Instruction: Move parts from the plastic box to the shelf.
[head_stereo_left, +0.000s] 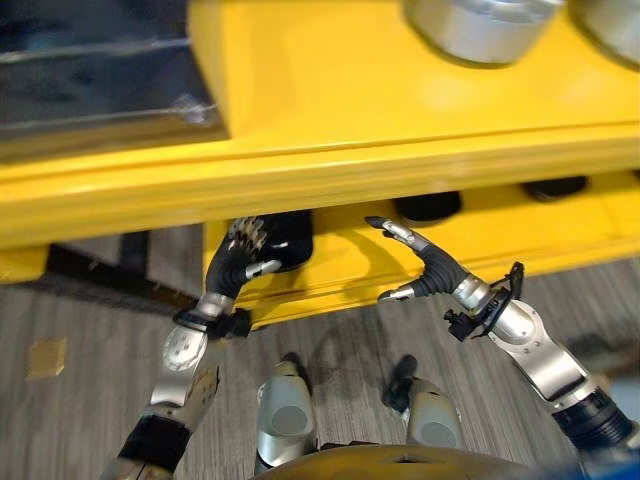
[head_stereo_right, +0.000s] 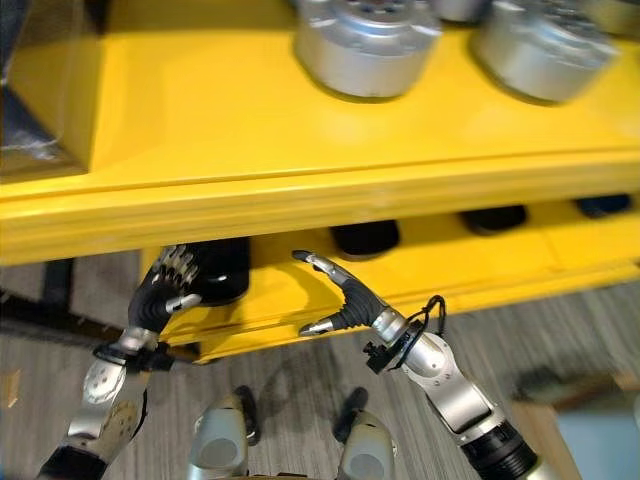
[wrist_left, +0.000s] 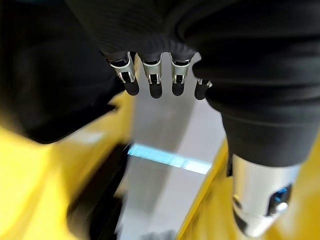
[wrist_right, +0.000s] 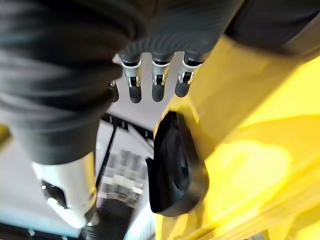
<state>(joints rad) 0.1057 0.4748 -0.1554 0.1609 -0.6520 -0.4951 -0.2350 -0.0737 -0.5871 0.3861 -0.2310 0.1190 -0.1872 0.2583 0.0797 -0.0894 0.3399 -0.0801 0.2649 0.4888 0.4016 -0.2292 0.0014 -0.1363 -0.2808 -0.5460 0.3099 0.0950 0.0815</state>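
Several silver round parts (head_stereo_right: 365, 45) (head_stereo_right: 545, 45) stand on the top level of the yellow shelf (head_stereo_left: 330, 170). Black open trays (head_stereo_left: 428, 206) (head_stereo_left: 556, 187) sit on its lower level. My left hand (head_stereo_left: 238, 262) hangs below the top level's front edge, beside another black tray (head_stereo_left: 290, 240), its fingers (wrist_left: 150, 75) relaxed and holding nothing. My right hand (head_stereo_left: 425, 265) is open in front of the lower level, fingers and thumb spread, empty. In the right wrist view a black tray (wrist_right: 175, 165) lies just past its fingers (wrist_right: 155, 75).
A clear-walled box (head_stereo_left: 100, 60) with dark contents stands at the top level's left end. The top level's front lip overhangs both hands. Grey plank floor (head_stereo_left: 90, 300) lies below the shelf.
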